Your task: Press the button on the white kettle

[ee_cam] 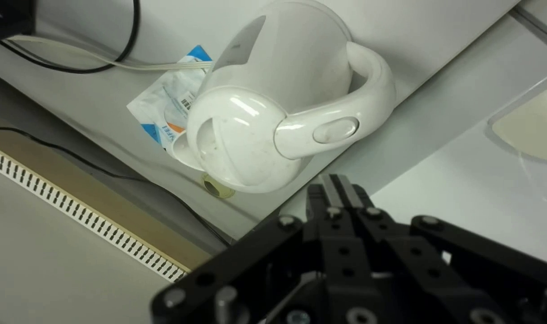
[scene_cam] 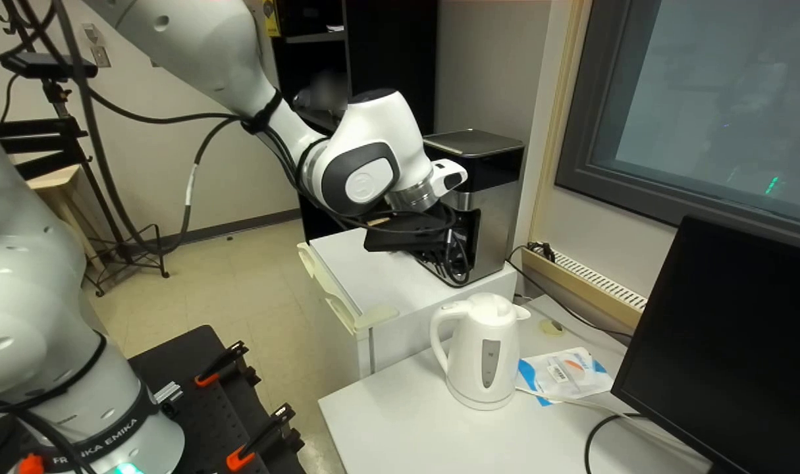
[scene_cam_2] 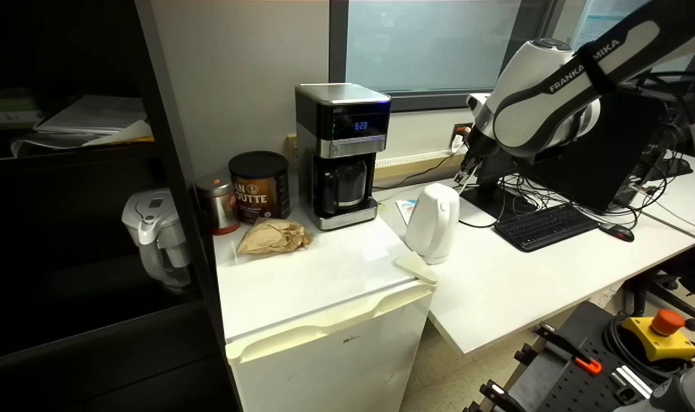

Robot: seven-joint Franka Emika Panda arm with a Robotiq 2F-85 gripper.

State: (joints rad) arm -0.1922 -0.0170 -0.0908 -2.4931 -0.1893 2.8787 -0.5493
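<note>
- Since the task wants only a push, the end effector (ee_cam: 340, 189) looks well set: its jaws meet with nothing between them, making one blunt tip at the lower middle of the wrist frame.
- The white kettle (scene_cam: 472, 349) stands upright on the desk (scene_cam: 400, 431), lower right of centre in an exterior view, so a press from above should meet firm support.
- Its handle (ee_cam: 374, 101) points right in the wrist frame and carries what looks like an oval button (ee_cam: 336, 130) on top; the tip shows below that and apart from the kettle, so a move across seems due first.
- Pushing out over the handle could tip the kettle; how full it is I cannot tell.
- A small fridge (scene_cam_2: 336, 360), bottom middle of an exterior view, has its corner near the handle, and a coffee maker (scene_cam_2: 342, 151) stands on it, crowding that side.
- A packet (ee_cam: 165, 99) and a white cord (ee_cam: 165, 67) lie at the upper left of the wrist frame; a screen (scene_cam: 735, 342) fills the lower right of an exterior view; none seems in the way.
</note>
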